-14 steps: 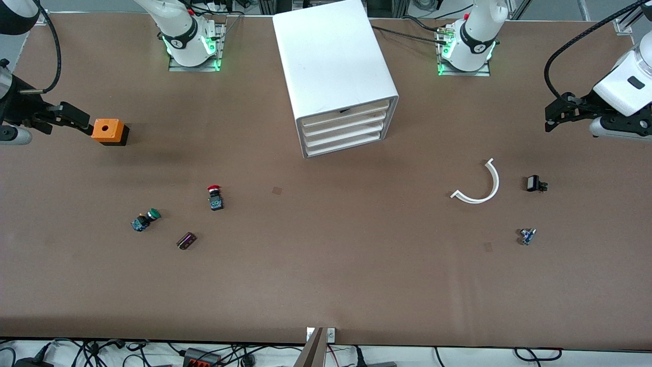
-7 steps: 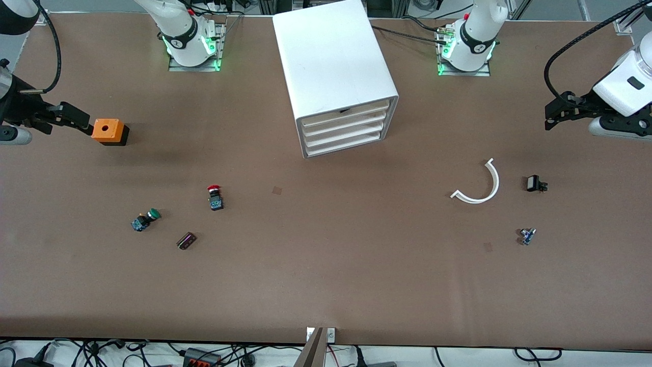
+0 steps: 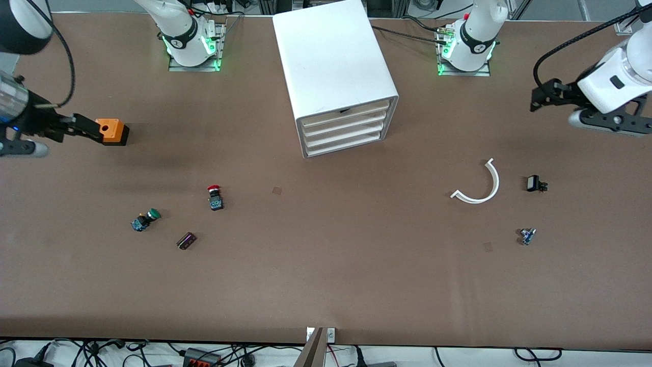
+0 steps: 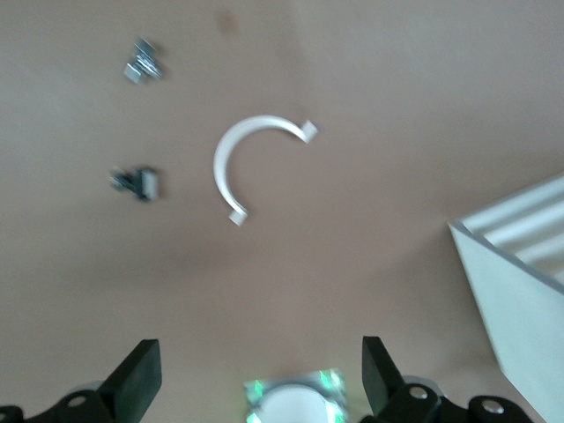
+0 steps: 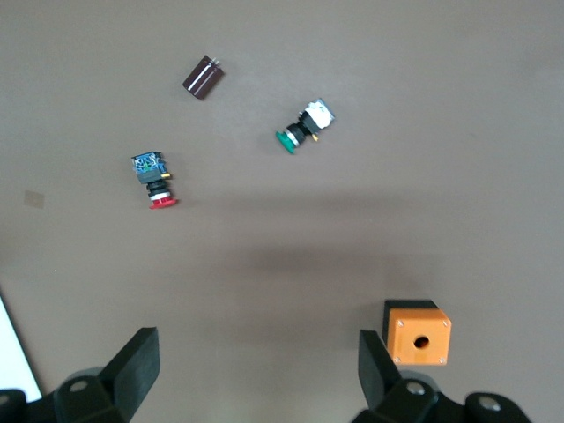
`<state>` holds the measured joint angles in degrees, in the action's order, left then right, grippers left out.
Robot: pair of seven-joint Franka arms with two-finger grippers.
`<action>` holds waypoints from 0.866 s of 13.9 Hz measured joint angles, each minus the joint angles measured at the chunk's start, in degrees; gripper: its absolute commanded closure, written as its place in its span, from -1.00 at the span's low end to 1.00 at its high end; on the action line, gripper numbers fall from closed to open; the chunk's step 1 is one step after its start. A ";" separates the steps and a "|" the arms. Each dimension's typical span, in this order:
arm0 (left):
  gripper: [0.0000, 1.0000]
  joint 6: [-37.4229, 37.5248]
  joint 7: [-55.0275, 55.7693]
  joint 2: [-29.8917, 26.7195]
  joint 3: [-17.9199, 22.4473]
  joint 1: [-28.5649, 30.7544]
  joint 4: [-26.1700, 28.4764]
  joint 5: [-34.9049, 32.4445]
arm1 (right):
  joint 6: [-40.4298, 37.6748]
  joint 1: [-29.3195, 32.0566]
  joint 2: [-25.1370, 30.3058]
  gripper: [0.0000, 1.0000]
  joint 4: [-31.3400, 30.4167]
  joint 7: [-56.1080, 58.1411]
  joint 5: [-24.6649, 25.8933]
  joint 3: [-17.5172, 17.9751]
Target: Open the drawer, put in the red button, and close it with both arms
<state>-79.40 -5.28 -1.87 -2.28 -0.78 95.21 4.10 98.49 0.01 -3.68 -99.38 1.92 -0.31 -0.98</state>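
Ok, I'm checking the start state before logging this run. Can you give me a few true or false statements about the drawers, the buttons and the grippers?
1. All four drawers of the white cabinet are shut. True.
2. The red button lies in a drawer. False: it lies on the table, nearer the front camera than the cabinet.
3. The right gripper is open and holds nothing. True.
4. The left gripper is shut on the white curved piece. False: it is open over the table, and the piece lies on the table.
5. The green button stands on the orange box. False: it lies on the table, apart from it.
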 measured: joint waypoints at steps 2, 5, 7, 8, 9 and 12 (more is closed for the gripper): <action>-1.00 7.54 -0.09 0.17 -0.38 -0.18 -0.02 5.65 | 0.26 -2.51 -5.17 -1.00 2.52 -0.02 -0.01 0.23; -1.00 11.44 -0.09 2.63 -1.73 -1.80 0.07 12.83 | 1.18 -5.96 -10.71 -1.00 5.07 -0.14 -0.01 0.29; -1.00 10.96 -0.07 6.80 -1.93 -3.06 0.20 17.66 | 2.43 -7.96 -12.80 -1.00 5.81 -0.14 -0.01 0.33; -1.00 9.72 -0.17 9.72 -1.98 -3.16 0.30 20.53 | 2.89 -8.85 -13.86 -1.00 5.86 -0.14 -0.17 0.36; -1.00 7.67 -1.09 12.89 -1.96 -3.12 0.38 23.62 | 3.63 -9.68 -15.09 -1.00 5.87 -0.14 -0.42 0.39; -1.00 -1.43 -9.79 21.87 -1.99 -3.11 0.70 32.87 | 8.04 -11.94 -19.86 -1.00 6.20 -0.19 -0.72 0.44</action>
<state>-80.83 -15.07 20.00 -4.27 -3.89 95.91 36.97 106.54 -11.93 -23.53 -93.18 1.73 -1.03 -0.54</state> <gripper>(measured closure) 0.000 0.000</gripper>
